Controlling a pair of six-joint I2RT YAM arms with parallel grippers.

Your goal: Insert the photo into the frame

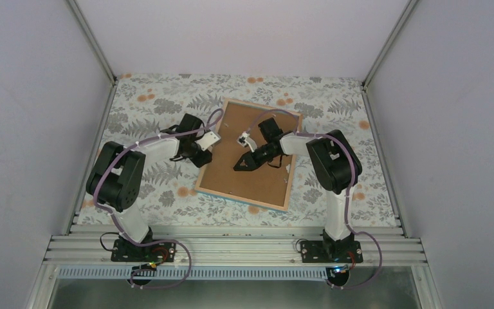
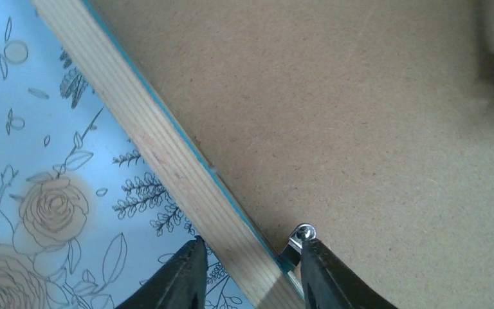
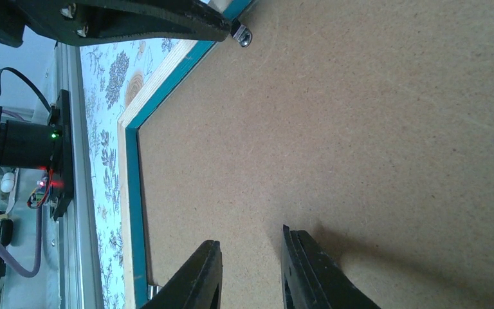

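Note:
The frame (image 1: 244, 201) lies face down in the middle of the table, with the plain brown backing board (image 1: 231, 132) filling its back. The photo is hidden. My left gripper (image 1: 201, 158) is open at the frame's left edge. In the left wrist view it (image 2: 252, 242) straddles the wood-coloured edge (image 2: 167, 161), one finger beside a small metal clip (image 2: 303, 233). My right gripper (image 1: 238, 167) is open and empty, low over the board (image 3: 360, 129). Its tips (image 3: 252, 237) are close to the surface, and a shadow lies beside them.
The floral tablecloth (image 1: 161, 103) surrounds the frame. The left gripper (image 3: 135, 19) shows at the top of the right wrist view, by the clip (image 3: 242, 35). Another clip (image 3: 154, 291) sits on the turquoise inner rim (image 3: 132, 193). Enclosure walls stand left, right and back.

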